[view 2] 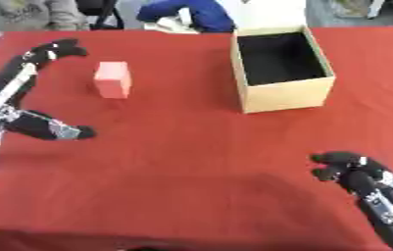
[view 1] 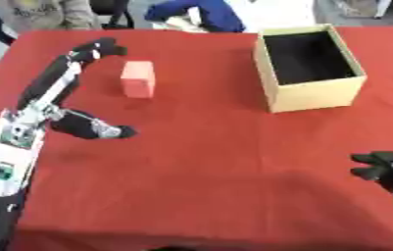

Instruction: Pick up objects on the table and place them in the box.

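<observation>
The red tabletop (view 1: 216,162) carries an open box (view 2: 282,95) at the far right, mouth up to take things. A pink block (view 1: 137,78) stands upright well left of it. The left robot hand (view 1: 62,93) is spread wide beside the block, touching nothing; the right robot hand (view 2: 354,171) rests idle near the lower corner, fingers relaxed, empty

I see a red tablecloth (view 1: 208,162) covering the work surface. Beyond the tablecloth's far edge lies a blue cloth item (view 1: 201,13); a black chair (view 1: 113,11) stands left of it.
</observation>
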